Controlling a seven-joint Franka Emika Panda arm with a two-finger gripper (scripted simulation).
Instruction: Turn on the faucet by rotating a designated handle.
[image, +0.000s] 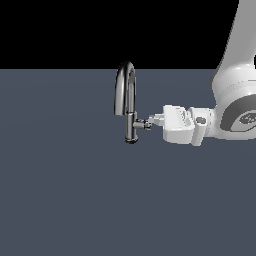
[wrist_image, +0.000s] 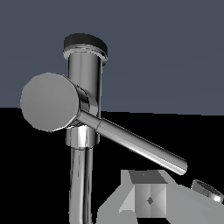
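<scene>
One arm horizontal, gripper (image: 154, 120) at handle (image: 144, 124) of faucet (image: 127, 102).

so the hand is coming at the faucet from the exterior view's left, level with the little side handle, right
Not quite: in the exterior view the hand reaches in from that view's right, not its left. The rest holds: it is level with the handle that sticks sideways from the faucet body.
</scene>
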